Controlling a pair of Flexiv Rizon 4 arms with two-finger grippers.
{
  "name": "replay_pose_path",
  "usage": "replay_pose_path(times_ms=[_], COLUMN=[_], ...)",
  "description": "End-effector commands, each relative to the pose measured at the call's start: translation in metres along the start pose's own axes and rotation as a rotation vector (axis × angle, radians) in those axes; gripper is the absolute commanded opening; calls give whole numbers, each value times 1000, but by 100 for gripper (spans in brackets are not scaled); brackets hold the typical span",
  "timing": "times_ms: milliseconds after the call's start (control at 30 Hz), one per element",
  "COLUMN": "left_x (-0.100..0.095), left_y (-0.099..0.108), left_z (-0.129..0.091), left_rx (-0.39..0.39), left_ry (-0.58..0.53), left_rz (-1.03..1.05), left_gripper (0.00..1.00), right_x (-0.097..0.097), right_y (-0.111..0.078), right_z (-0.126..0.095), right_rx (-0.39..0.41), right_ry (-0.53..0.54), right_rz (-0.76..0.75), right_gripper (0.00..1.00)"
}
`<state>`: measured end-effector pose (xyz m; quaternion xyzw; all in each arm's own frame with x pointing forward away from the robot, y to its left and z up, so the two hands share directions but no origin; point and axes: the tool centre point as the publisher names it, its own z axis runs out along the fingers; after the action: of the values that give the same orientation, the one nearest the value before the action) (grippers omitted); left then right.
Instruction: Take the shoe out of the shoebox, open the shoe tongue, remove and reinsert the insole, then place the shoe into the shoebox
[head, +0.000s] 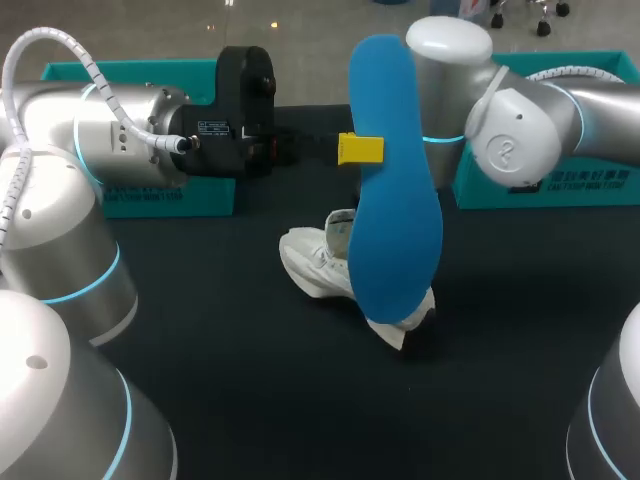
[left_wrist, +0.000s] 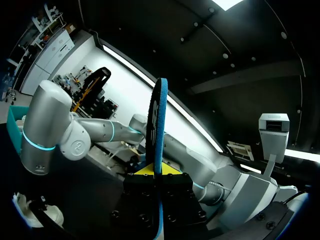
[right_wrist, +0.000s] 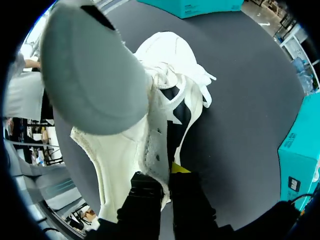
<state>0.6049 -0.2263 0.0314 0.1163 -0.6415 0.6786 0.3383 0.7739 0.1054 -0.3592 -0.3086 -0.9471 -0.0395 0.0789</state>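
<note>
- Blue insole (head: 395, 200) is out of the white shoe (head: 318, 262) and held upright in the air just above it, broad forefoot end pointing down at the shoe.
- Our left gripper (head: 360, 148) is clamped on the insole's edge about mid-length. Our left wrist view shows the insole edge-on between the fingers.
- Our right gripper (right_wrist: 167, 175) pinches the shoe's collar wall at the heel end, one finger inside and one outside. The shoe sits on the black table (head: 230, 380).
- We judge the step in hand to be reinsertion.
- Doing it well: tilt the insole low and lead with the forefoot end into the opening, under the tongue.
- Hold the right pinch firm, or the shoe will skid as the insole pushes forward.
- A mid-length grip lets the insole bend, so feed slowly and release only once the toe is seated.
- Laces lie loose at the shoe's front and may snag.
- Left teal box (head: 60, 72) and right teal box (head: 545, 192) stand behind the shoe, well apart from it.
</note>
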Motion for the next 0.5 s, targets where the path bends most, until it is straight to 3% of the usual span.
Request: replay_pose_path(times_ms=[33, 167, 233, 267, 500], left_x=[-1, -1, -1, -1, -1], left_y=[1, 1, 1, 1, 1], left_z=[1, 1, 1, 1, 1], left_rx=[3, 3, 3, 3, 3], left_ry=[0, 0, 0, 0, 0], left_rz=[1, 1, 1, 1, 1], left_gripper=[0, 0, 0, 0, 0], right_x=[6, 9, 7, 3, 3], right_y=[-4, 0, 4, 10, 10], right_z=[3, 0, -3, -8, -8], right_rx=[-302, -377, -431, -421, -421], right_ry=[53, 3, -2, -38, -38], right_rz=[704, 847, 837, 741, 741], right_gripper=[0, 0, 0, 0, 0])
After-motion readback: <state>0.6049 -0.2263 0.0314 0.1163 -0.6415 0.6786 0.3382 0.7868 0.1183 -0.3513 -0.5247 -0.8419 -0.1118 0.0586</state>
